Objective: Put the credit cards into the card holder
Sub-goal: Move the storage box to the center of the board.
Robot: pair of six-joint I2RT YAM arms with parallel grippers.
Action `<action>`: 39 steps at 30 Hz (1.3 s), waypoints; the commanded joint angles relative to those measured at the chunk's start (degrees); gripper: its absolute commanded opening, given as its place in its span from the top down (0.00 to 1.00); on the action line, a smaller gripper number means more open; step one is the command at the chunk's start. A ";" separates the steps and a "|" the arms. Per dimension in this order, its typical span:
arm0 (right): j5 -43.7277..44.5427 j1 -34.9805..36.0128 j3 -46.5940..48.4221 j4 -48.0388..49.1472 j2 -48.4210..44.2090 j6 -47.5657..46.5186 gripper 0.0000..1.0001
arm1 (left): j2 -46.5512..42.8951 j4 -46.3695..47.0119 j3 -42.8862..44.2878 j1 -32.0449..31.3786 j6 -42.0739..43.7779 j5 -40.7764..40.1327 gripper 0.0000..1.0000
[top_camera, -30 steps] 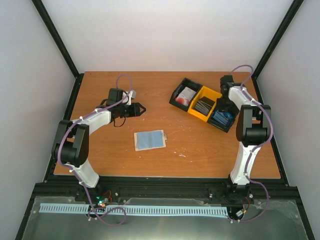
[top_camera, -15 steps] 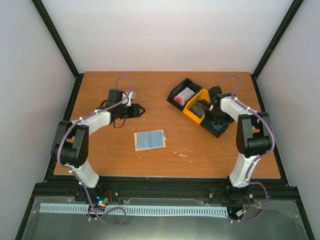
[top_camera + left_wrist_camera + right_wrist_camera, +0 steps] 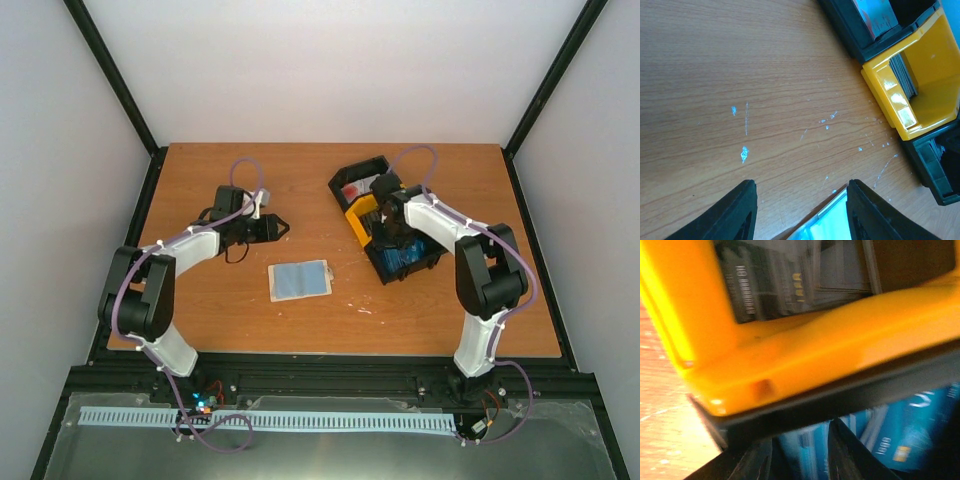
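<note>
The card holder (image 3: pixel 300 281) lies open on the table, blue-grey lining up; its corner shows in the left wrist view (image 3: pixel 832 225). The blue credit cards (image 3: pixel 406 256) stand in the nearest black bin (image 3: pixel 428 262) and show in the right wrist view (image 3: pixel 920 430). My right gripper (image 3: pixel 392 238) reaches down into that bin; in its wrist view (image 3: pixel 800 460) the fingers stand apart with blue cards between them, and I cannot tell whether they touch. My left gripper (image 3: pixel 277 228) is open and empty, low over the table just beyond the holder, also in its wrist view (image 3: pixel 800 182).
Three joined bins stand at the right-centre: a black one (image 3: pixel 357 178) with red and white cards, a yellow one (image 3: pixel 358 222) with dark cards (image 3: pixel 765 285), and the black one with the blue cards. The yellow bin also shows in the left wrist view (image 3: pixel 920 90). Black frame rails edge the table.
My right arm has swung left, its gripper still low at the blue-card bin. The row of bins has slid left and turned with it. My left gripper has barely moved.
</note>
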 commanded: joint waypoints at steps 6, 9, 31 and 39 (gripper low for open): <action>9.91 -4.28 -2.88 -3.58 -4.52 -0.74 0.63 | -2.81 3.47 -2.66 0.31 -0.98 1.05 0.50; 7.47 -6.02 -3.96 -2.47 -5.19 -1.27 0.60 | -3.21 1.46 -2.23 0.31 0.44 0.10 0.50; 5.91 -8.25 -2.72 1.81 2.01 0.69 0.55 | -2.52 -6.08 -1.00 0.31 3.30 -4.37 0.50; 8.18 -8.96 -2.51 1.72 1.00 1.40 0.63 | -2.61 -5.95 -0.73 0.31 3.45 -4.52 0.50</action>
